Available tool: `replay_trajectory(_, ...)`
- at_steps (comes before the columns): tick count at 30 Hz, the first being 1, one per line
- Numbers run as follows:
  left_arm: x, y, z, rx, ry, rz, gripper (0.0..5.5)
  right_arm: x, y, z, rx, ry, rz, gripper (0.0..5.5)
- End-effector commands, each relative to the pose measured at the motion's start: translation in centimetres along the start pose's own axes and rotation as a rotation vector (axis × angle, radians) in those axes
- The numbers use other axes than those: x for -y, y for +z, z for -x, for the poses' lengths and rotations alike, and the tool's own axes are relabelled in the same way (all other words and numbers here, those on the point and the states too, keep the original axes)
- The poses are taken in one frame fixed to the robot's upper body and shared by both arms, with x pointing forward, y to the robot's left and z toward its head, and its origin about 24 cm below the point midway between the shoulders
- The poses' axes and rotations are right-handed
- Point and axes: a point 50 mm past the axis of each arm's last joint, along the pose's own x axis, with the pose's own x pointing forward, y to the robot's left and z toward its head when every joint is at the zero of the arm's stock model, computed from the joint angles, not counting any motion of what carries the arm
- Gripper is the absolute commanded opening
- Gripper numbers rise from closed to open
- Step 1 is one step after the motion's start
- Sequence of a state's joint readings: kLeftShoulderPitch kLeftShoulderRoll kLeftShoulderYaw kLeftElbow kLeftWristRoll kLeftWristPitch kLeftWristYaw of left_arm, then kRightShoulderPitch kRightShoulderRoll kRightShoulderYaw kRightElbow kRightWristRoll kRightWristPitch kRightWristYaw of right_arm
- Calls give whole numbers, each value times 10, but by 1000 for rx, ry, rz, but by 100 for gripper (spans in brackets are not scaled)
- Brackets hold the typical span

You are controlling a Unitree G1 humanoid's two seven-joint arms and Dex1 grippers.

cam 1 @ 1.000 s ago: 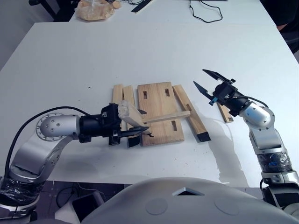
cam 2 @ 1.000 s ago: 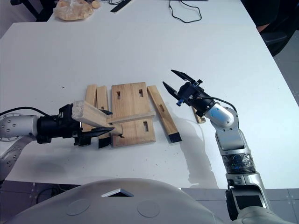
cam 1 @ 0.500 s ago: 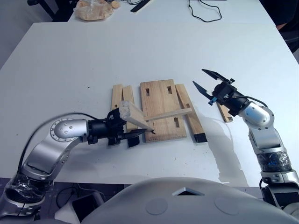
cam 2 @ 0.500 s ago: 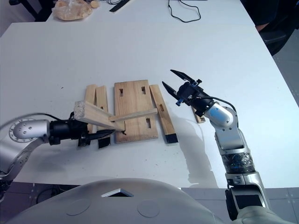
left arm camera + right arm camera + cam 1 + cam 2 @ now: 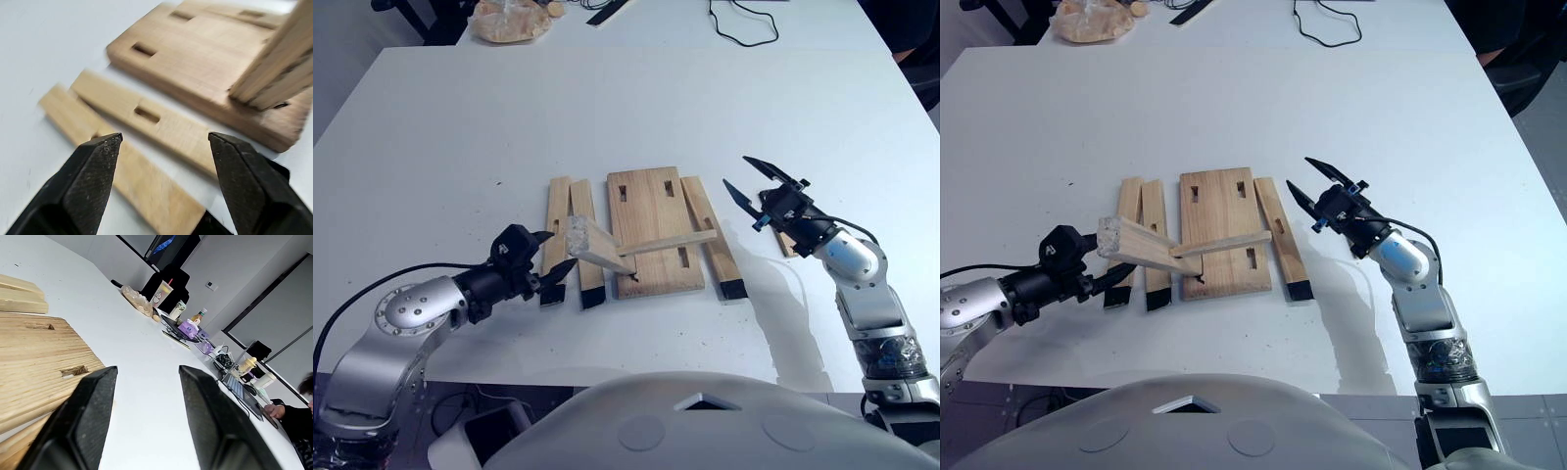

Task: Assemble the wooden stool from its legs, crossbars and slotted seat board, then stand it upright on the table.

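Partly joined, pale slotted seat board [image 5: 651, 211], slanting leg [image 5: 592, 247]

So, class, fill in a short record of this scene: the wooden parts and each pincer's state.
Seat board: flat on table
Raised leg: tilted, lower end at board's near slot, crossbar joined
Left loose legs: two, flat beside board
Right loose leg: flat beside board
Left pincer: open, empty, near raised leg
Right pincer: open, empty, right of board
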State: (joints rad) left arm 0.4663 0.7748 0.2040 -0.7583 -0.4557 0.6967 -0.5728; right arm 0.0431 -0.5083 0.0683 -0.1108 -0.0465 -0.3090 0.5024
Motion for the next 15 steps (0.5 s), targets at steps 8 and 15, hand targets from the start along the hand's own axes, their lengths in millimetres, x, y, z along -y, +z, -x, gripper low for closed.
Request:
replay_trajectory(8,5,-29,-12,-145,188,154,328,-3,3,1,-7,-21,4,230)
replay_trajectory(15,13,-49,-18,-193,184,302,328,-4,4,0,-5,-16,6,230)
